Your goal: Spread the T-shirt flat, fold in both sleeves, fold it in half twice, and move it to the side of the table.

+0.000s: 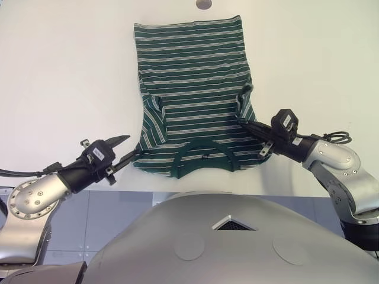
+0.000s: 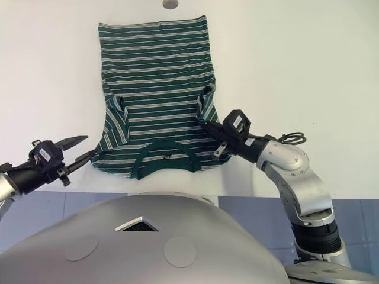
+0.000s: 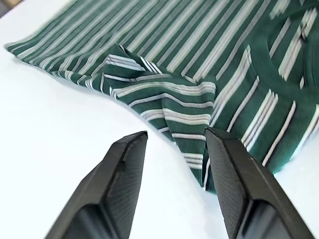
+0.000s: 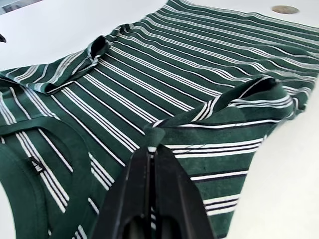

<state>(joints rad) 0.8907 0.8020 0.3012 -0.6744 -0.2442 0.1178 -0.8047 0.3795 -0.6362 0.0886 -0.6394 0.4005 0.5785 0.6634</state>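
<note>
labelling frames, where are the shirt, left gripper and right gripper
shirt (image 1: pixel 192 77), left eye view, striped middle
left gripper (image 3: pixel 175 132), left wrist view, midway between open fingers
right gripper (image 1: pixel 241 122), left eye view, fingertips at the sleeve

One T-shirt (image 1: pixel 192 89), dark green with thin white stripes, lies on one white table (image 1: pixel 59 71). It has two sleeves turned in over the body, the left sleeve (image 1: pixel 153 121) and the right sleeve (image 1: pixel 247 106). It also has one neck opening (image 1: pixel 204 152).

There are two grippers, each with two dark fingers. The left gripper (image 1: pixel 131 145), near the table's near edge, has its pair spread apart. The right gripper (image 1: pixel 244 123) has its pair pressed together on sleeve fabric.

One small round grey disc (image 1: pixel 204 3) sits at the table's far edge. One looped black cable (image 1: pixel 334 137) shows by the right arm.
</note>
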